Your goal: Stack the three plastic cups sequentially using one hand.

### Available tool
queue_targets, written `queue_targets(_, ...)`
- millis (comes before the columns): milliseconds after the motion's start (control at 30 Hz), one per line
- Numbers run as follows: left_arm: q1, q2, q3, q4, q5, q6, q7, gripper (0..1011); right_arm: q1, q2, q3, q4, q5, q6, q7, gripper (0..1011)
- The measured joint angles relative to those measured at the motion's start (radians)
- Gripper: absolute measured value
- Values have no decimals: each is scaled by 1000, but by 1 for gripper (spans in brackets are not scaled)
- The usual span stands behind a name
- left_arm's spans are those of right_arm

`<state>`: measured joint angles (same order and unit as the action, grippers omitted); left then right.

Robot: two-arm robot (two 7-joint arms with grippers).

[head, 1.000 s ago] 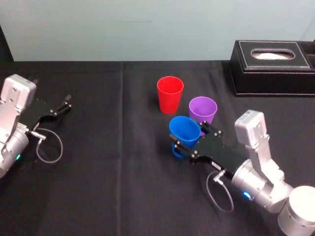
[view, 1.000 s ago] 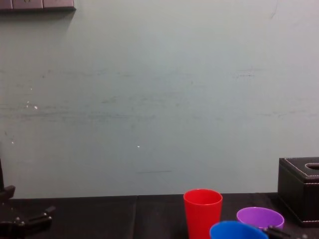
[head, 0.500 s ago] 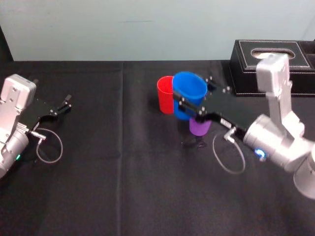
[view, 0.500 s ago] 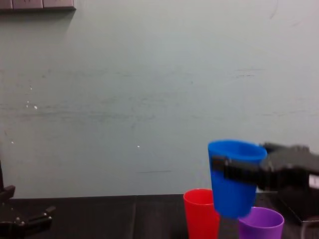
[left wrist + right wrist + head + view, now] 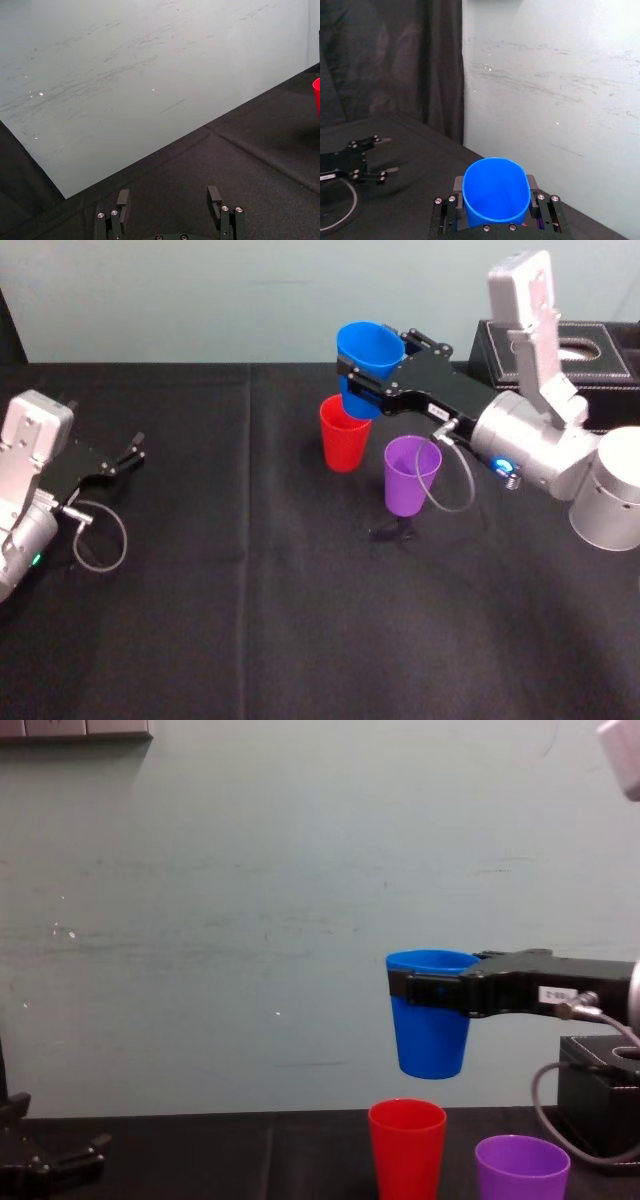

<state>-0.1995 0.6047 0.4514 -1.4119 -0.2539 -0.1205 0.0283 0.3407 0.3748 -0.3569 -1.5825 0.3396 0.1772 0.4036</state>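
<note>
Near the tabletop's [image 5: 250,590] left edge the left gripper [image 5: 135,452] is parked in the air above the black cloth. The left wrist view shows its 2 black jaws wide apart [image 5: 170,197], each a flat bar with small silver screws. A thin grey cable [image 5: 100,540] loops beside its silver arm.

Toward the far edge, about midway along it, the red cup [image 5: 344,440] stands upright, a smooth tapered tumbler with an open mouth. The purple cup [image 5: 410,480], the same shape, stands upright just right of it and a little nearer the front, apart from it.

The right gripper [image 5: 372,358] reaches in from the right, its jaws closed on the blue cup [image 5: 365,348] just under the rim. The cup is glossy plastic, upright, and in the air. At the far right corner sits a black box [image 5: 622,375] with pale stitching.

In the head view the blue cup overlaps the red rim. The chest view, from the side, shows a band of pale scuffed wall [image 5: 250,920] between the blue cup's [image 5: 430,1035] base and the red cup's [image 5: 406,1150] mouth, with the blue one slightly right of centre over it. The right wrist view looks into the blue cup's [image 5: 495,192] hollow, with 1 jaw on either side.
</note>
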Motion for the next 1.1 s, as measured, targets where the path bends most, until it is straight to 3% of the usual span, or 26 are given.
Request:
queue_targets(467, 0, 0, 0, 0, 0, 0, 0, 1005, 90, -59, -41, 163, -15, -32, -18, 718)
queue_targets(1100, 0, 0, 0, 0, 0, 0, 0, 1005, 97, -77, -49, 233, -32, -62, -18, 719)
